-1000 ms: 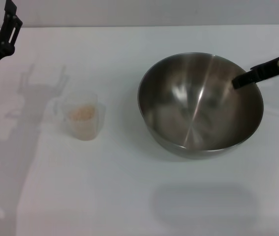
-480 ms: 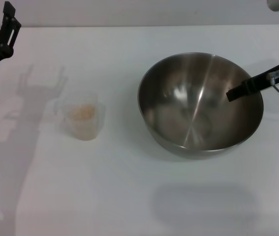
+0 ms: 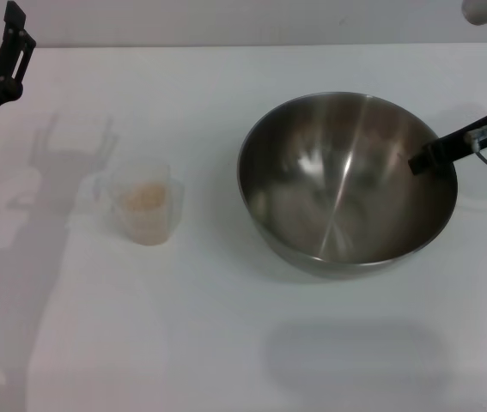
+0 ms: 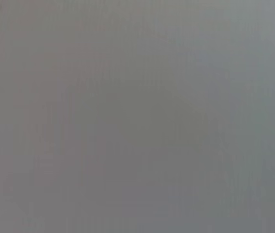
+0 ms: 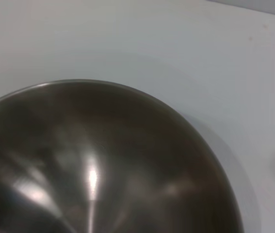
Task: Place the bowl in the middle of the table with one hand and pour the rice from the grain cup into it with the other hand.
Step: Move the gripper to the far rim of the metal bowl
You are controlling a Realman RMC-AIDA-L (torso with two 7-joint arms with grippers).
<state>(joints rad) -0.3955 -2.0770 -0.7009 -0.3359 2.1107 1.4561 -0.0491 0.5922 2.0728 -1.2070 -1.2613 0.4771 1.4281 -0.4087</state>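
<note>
Note the bowl (image 3: 347, 182) sits right of centre on the table (image 3: 226, 343), empty, with the right gripper (image 3: 432, 154) at its right-hand rim. One dark finger (image 3: 422, 160) shows over the inside of the rim; you cannot tell from any view whether the fingers have closed on the metal, so treat the grip as unconfirmed. The right wrist view shows only the bowl's polished interior and the white surface beyond it.

The grain cup (image 3: 144, 204) stands upright well to the left of the bowl, holding the rice (image 3: 144, 196). The left gripper (image 3: 15, 39) is raised at the far left edge, apart from the cup, its fingers spread and holding nothing.

Expect these faults: a thin, smooth rim can slip from a partial pinch, letting the bowl tip or skid. If you drag it too far leftward, it may strike the cup and spill the grains
</note>
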